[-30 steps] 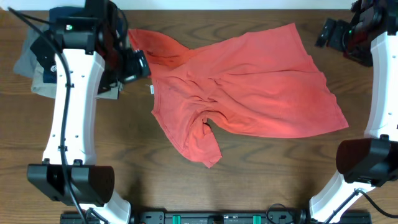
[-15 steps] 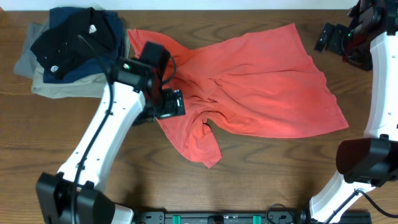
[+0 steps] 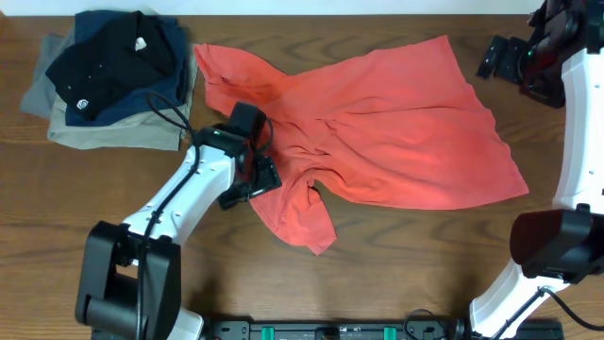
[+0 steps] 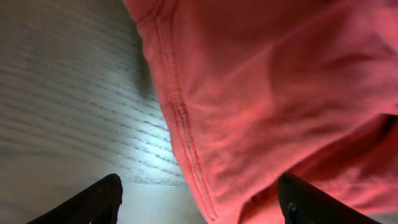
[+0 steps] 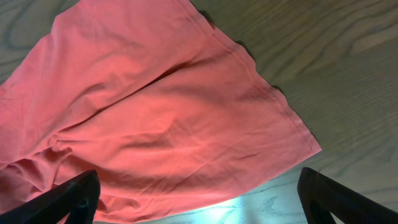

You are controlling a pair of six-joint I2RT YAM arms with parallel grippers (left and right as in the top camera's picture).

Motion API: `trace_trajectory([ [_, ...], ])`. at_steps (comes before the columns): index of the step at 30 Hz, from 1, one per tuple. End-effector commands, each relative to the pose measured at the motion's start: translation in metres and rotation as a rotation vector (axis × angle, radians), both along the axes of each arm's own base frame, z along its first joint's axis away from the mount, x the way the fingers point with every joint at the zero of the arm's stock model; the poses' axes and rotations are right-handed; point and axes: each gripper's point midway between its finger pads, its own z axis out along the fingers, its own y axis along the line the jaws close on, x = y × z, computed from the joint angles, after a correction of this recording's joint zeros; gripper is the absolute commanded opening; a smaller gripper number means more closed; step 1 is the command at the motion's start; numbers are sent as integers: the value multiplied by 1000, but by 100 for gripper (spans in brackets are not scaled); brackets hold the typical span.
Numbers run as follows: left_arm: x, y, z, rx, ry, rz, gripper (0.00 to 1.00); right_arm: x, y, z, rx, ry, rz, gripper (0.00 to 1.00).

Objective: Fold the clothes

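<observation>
Although the shirt [image 3: 396,123] lies spread across the middle of the bench [image 3: 425,274], it shows no finished fold. It sits askew, one corner toward the back right, a sleeve toward the back left, and a flap trailing to the front left. Creases gather at its centre, and the cloth bunches near the left edge. No lettering is visible from overhead.

Left pincer [image 3: 253,179] is down at the shirt's left edge. The wrist view shows its fingers spread wide, with a stitched seam running between them; nothing is pinched. Right pincer [image 3: 495,59] hangs at the back right, just off the shirt's far corner. It is likewise spread and empty, with the hem lying below its camera.

A stack [image 3: 104,76] of dark and khaki folded garments sits at the back left, just beside the sleeve.

Assessment: the task stands at its start. Flattening, squaring and every fold remain to be done.
</observation>
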Motion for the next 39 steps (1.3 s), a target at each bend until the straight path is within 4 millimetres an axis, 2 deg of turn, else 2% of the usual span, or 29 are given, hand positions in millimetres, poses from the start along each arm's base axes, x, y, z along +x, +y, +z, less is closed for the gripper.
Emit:
trace_trajectory([
  [1,-11,5,-20,29,70,56,80,-2,-5,-1,-5,8,5,99],
  [6,-15,6,-40,50,124,55,80,-3,-5,-1,-5,11,5,99],
  [11,-16,7,-47,56,142,55,79,-3,-5,-2,-5,12,5,99],
  [15,-16,8,-48,61,144,55,56,-3,-5,-2,-5,12,5,99],
  [19,-16,8,-49,61,145,55,46,-3,-5,-2,-5,12,5,99],
  [20,-16,8,-49,62,145,55,41,-3,-5,-2,-4,12,5,99],
  [21,-16,8,-49,62,145,55,33,-3,-5,-2,-4,12,5,99],
  [23,-17,8,-48,62,148,55,8,-4,-5,-2,-4,15,5,99],
  [24,-18,8,-48,65,151,53,6,-5,-5,-2,-4,18,5,99],
  [33,-20,16,-48,94,160,19,6,-9,-4,-3,-2,34,5,99],
  [39,-32,65,-27,237,215,92,6,-13,-4,-5,0,53,4,99],
])
